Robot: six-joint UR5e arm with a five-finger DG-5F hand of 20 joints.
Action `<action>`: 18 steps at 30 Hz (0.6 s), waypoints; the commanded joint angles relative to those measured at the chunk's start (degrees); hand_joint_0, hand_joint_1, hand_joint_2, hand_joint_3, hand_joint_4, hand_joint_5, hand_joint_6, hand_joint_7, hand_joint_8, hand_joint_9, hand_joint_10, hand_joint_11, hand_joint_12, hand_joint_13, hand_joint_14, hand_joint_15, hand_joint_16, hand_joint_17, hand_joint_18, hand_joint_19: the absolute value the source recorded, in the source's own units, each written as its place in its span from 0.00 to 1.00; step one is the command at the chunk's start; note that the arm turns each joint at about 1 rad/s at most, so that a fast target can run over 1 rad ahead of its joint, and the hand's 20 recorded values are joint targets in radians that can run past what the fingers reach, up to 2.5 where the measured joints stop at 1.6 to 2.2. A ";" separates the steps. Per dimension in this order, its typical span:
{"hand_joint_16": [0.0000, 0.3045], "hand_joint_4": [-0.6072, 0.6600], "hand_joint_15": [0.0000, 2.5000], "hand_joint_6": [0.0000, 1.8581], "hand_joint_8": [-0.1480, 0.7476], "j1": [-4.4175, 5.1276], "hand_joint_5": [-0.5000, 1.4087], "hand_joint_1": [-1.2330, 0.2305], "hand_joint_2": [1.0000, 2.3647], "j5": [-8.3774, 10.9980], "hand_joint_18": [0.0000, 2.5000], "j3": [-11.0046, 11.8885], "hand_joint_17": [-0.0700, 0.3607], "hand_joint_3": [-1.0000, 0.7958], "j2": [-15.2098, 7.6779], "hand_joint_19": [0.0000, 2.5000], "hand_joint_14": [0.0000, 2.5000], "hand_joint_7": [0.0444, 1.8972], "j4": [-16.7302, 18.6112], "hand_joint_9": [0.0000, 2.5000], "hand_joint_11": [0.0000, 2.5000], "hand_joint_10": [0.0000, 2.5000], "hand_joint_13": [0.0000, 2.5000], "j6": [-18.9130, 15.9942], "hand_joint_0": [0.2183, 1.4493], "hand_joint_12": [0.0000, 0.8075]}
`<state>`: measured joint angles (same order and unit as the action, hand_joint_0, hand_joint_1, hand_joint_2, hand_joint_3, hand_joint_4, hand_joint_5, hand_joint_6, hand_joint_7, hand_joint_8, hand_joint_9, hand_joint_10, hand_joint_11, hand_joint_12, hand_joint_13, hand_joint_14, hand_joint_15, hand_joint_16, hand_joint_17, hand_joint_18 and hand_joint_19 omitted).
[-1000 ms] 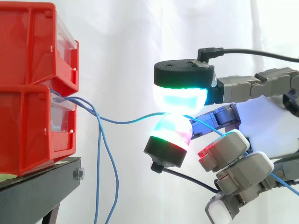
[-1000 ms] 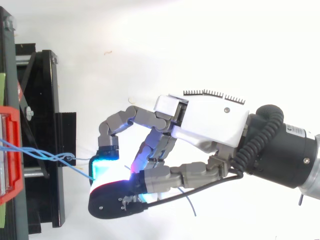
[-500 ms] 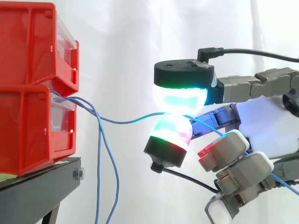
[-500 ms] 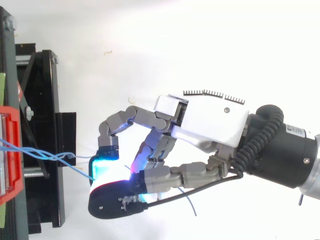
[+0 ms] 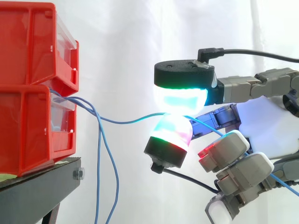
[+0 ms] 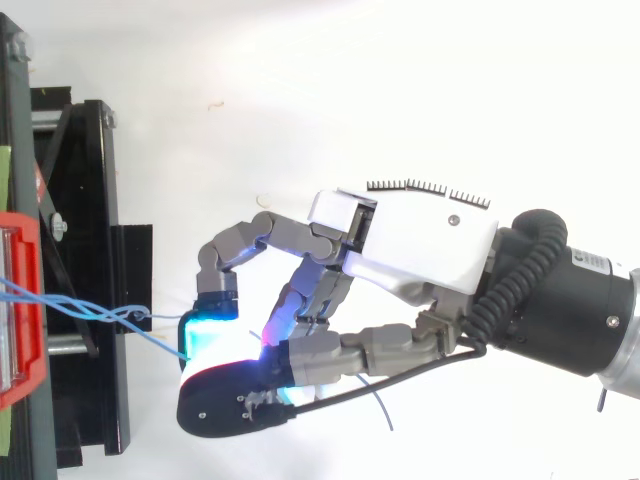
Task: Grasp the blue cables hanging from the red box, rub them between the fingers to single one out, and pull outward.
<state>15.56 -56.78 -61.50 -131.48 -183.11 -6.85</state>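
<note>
Two red bins (image 5: 32, 88) are stacked at the stand's (image 5: 42, 179) edge nearest the hand, before a white curtain (image 5: 121, 46).

Blue cables (image 5: 99, 158) come out at the front of the bins, where the upper bin meets the lower. They are seen hanging down past the stand's edge, loose and close together, and crossing one another just beyond the bin front.

One cable (image 5: 126, 121) is separated from the rest. It runs sideways from the bins in a shallow sag to the hand (image 5: 271, 126), well apart from the stand. In the top view the same cable (image 6: 160, 340) is seen leaving the tangle at the stand's edge and reaching the glowing pads.

The fingers (image 5: 180, 98) are clamped on this cable. It is pinched between an upper pad glowing cyan and a lower pad glowing magenta and green, set one above the other and pressed together. The other fingers are curled below the palm and are not touching the hanging cables.

Past the pinch, the cable's free end is led down and back under the hand, toward the side view's lower right corner.
</note>
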 commanded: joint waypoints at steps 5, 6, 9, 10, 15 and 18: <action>0.17 0.52 0.52 0.49 0.52 0.00 0.19 0.37 0.02 0.00 0.31 -0.03 0.44 0.55 0.00 0.26 0.00 0.61 -0.06 0.54 0.52 0.00 0.54 0.00 0.30 0.42; 0.17 0.52 0.51 0.49 0.52 0.00 0.19 0.37 0.02 0.00 0.31 0.06 0.44 0.55 0.00 0.26 0.00 0.61 -0.06 0.54 0.51 0.00 0.54 0.00 0.30 0.43; 0.17 0.52 0.51 0.49 0.52 0.00 0.19 0.37 0.02 0.09 0.31 0.06 0.44 0.55 0.00 0.26 0.01 0.61 0.03 0.54 0.51 0.00 0.54 0.00 0.30 0.43; 0.17 0.52 0.52 0.49 0.51 0.00 0.19 0.37 0.02 0.00 0.31 -0.03 0.44 0.55 0.00 0.26 0.01 0.61 0.03 0.54 0.52 0.00 0.54 0.00 0.30 0.42; 0.17 0.52 0.51 0.49 0.52 0.00 0.19 0.37 0.02 0.00 0.31 0.06 0.44 0.55 0.00 0.27 0.00 0.61 0.03 0.54 0.51 0.00 0.54 0.00 0.30 0.42; 0.17 0.52 0.51 0.49 0.52 0.00 0.19 0.37 0.02 0.00 0.31 -0.03 0.44 0.55 0.00 0.27 0.01 0.61 0.03 0.54 0.52 0.00 0.54 0.00 0.30 0.43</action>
<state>15.57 -56.77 -61.50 -131.48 -183.11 -6.86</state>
